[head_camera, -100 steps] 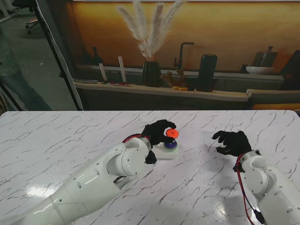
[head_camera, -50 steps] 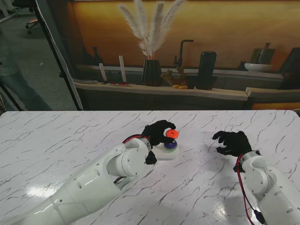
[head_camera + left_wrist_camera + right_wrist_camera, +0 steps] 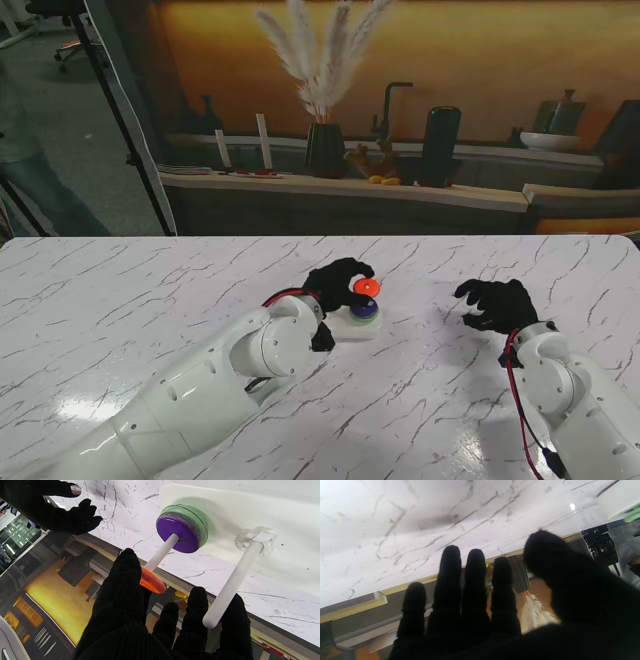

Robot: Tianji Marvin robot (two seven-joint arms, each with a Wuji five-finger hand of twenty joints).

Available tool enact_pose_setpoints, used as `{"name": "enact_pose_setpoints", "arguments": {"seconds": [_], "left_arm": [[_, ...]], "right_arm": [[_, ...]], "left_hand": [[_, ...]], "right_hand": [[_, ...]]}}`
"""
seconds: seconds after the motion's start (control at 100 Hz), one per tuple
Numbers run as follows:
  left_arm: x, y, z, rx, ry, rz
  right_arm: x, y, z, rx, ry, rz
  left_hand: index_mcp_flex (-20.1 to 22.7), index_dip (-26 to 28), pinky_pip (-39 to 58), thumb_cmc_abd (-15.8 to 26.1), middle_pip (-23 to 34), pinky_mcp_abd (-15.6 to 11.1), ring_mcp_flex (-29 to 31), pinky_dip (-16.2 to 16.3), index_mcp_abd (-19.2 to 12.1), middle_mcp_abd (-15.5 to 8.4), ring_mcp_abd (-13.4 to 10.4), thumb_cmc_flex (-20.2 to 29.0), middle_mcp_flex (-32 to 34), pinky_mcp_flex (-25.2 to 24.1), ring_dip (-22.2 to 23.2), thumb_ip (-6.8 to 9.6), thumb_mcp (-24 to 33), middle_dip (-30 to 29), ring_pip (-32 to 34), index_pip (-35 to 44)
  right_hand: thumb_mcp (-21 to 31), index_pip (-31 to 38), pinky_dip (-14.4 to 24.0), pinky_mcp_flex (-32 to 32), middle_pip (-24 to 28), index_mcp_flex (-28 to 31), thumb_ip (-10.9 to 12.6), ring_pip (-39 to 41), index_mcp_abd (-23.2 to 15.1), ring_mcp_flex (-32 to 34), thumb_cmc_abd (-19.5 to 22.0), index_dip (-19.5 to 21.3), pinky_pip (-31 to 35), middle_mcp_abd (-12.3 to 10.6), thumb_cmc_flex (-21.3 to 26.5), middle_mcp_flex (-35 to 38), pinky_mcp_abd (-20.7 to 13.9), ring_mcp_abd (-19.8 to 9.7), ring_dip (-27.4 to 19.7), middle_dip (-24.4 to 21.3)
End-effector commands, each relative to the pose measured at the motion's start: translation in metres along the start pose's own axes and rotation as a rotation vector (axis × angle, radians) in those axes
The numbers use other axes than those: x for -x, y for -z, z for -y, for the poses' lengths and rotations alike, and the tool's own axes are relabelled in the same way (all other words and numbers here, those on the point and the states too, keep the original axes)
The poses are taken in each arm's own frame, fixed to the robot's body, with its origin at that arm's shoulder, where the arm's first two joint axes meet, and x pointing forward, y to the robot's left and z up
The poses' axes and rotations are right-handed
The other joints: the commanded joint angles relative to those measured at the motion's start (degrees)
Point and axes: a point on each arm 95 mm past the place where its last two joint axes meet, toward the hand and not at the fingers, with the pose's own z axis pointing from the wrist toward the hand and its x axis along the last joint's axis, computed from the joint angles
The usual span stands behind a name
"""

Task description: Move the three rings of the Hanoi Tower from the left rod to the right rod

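A flat orange ring (image 3: 152,582) is pinched in the black-gloved left hand (image 3: 338,283), high on a smooth white rod (image 3: 161,553). A purple ring (image 3: 178,535) is stacked on a green ring (image 3: 201,521) at the glossy white base (image 3: 352,326). The right hand (image 3: 496,303) is held empty over the marble table (image 3: 120,300), fingers spread.

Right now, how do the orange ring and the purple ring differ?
The orange ring is pinched in the left hand near the rod's top; the purple ring rests low on the green ring. Orange looks smaller than purple. Both are threaded on the same white rod.
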Motion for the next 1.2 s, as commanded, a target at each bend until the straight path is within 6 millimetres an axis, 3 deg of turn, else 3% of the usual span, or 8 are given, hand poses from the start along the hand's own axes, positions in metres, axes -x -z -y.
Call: {"name": "enact_pose_setpoints", "arguments": {"seconds": [0.0, 0.17, 0.35, 0.38, 0.62, 0.89, 1.04, 1.19], "left_arm": [[-0.005, -0.001, -0.005, 0.017, 0.006, -0.026], [-0.005, -0.002, -0.005, 0.016, 0.002, -0.025], [-0.003, -0.004, -0.007, 0.027, -0.017, -0.026], [-0.003, -0.004, -0.007, 0.029, -0.019, -0.025], [0.001, -0.006, -0.007, 0.054, -0.032, -0.029], [0.004, -0.003, -0.001, 0.08, -0.068, -0.063], [0.01, 0.003, 0.009, 0.057, -0.09, -0.076], [0.023, 0.013, 0.024, 0.025, -0.12, -0.07]], "right_arm": [[-0.002, 0.002, 0.006, -0.012, -0.005, -0.004], [-0.001, 0.002, 0.006, -0.014, -0.006, -0.002], [-0.001, 0.002, 0.006, -0.013, -0.006, -0.002], [-0.001, 0.002, 0.006, -0.014, -0.006, -0.002], [-0.001, 0.002, 0.007, -0.014, -0.007, 0.0], [-0.001, 0.002, 0.007, -0.015, -0.008, -0.001], [-0.003, 0.002, 0.004, -0.008, -0.01, -0.003], [-0.008, 0.002, -0.001, 0.009, -0.007, -0.016]], "left_hand": [[2.03, 1.93, 5.82, 2.54, 0.79, -0.53, 1.88, 1.23, -2.79, 0.0, -0.3, 3.66, 0.82, 1.69, 0.81, -0.08, 1.48, 0.24, 1.56, 2.85], [1.95, 0.94, 6.22, 2.33, 0.96, -0.46, 1.83, 1.4, -2.58, -0.07, -0.38, 3.21, 0.71, 1.79, 0.96, 0.3, 1.41, 0.22, 1.84, 2.43], [-0.31, -2.28, 6.17, -4.57, 0.83, -0.51, 1.66, 1.33, -1.08, -0.13, -0.65, 1.28, 0.18, 1.75, 0.73, 3.0, 3.29, 0.1, 1.51, 0.76], [-0.77, -2.83, 6.19, -6.12, 0.74, -0.51, 1.58, 1.3, -0.8, -0.18, -0.7, -0.96, 0.04, 1.74, 0.77, 2.9, 8.13, 0.11, 1.43, 0.5], [-6.97, -6.1, 3.96, -11.12, -1.29, -1.73, -1.14, 0.44, 2.34, 0.5, -1.35, -5.95, -4.49, -0.11, 0.0, 1.37, 16.6, -0.77, -0.86, -7.29], [-9.89, -8.45, -8.34, -10.98, -6.65, -2.01, -7.42, -4.02, 3.38, 0.86, -1.53, -9.96, -9.98, -5.46, -4.97, 0.15, 15.57, -2.27, -10.54, -12.25], [-9.75, -8.48, -22.82, -7.56, -7.43, -2.69, -10.25, -10.89, 2.72, 0.3, -1.49, -9.99, -10.48, -7.12, -10.33, 0.1, 10.04, -2.38, -16.75, -12.28], [-9.45, -8.52, -26.84, -4.66, -7.35, -3.09, -11.25, -12.54, 2.13, -0.21, -1.46, -9.88, -9.75, -7.5, -12.37, 0.25, 6.32, -2.73, -18.92, -12.22]], "right_hand": [[0.62, 1.0, 0.85, -0.47, 1.16, 0.73, 2.73, 1.48, 0.81, 0.52, 0.17, 0.34, 1.1, -0.64, 0.84, 0.72, 17.57, -0.51, 0.52, 0.43], [0.64, 1.01, 0.84, -0.5, 1.17, 0.78, 2.73, 1.5, 0.73, 0.55, 0.17, 0.34, 1.06, -0.64, 0.83, 0.78, 17.58, -0.44, 0.53, 0.44], [0.62, 1.03, 0.84, -0.51, 1.19, 0.79, 2.73, 1.55, 0.77, 0.56, 0.18, 0.36, 1.06, -0.66, 0.85, 0.77, 17.59, -0.38, 0.55, 0.45], [0.61, 1.03, 0.84, -0.53, 1.18, 0.8, 2.73, 1.54, 0.73, 0.56, 0.15, 0.36, 1.05, -0.62, 0.83, 0.75, 17.58, -0.44, 0.55, 0.45], [0.61, 1.02, 0.85, -0.52, 1.18, 0.77, 2.74, 1.55, 0.7, 0.56, 0.2, 0.36, 1.06, -0.59, 0.84, 0.72, 17.54, -0.41, 0.56, 0.45], [0.59, 1.0, 0.86, -0.58, 1.2, 0.76, 2.76, 1.55, 0.7, 0.52, 0.3, 0.36, 1.06, -0.53, 0.87, 0.74, 17.55, -0.42, 0.56, 0.46], [0.58, 1.0, 0.85, -0.62, 1.18, 0.73, 2.76, 1.58, 0.76, 0.51, 0.29, 0.36, 1.02, -0.54, 0.84, 0.68, 17.54, -0.39, 0.57, 0.45], [0.53, 0.94, 0.86, -0.62, 1.15, 0.66, 2.76, 1.51, 0.72, 0.43, 0.39, 0.35, 1.04, -0.57, 0.7, 0.66, 17.53, -0.41, 0.54, 0.44]]}}
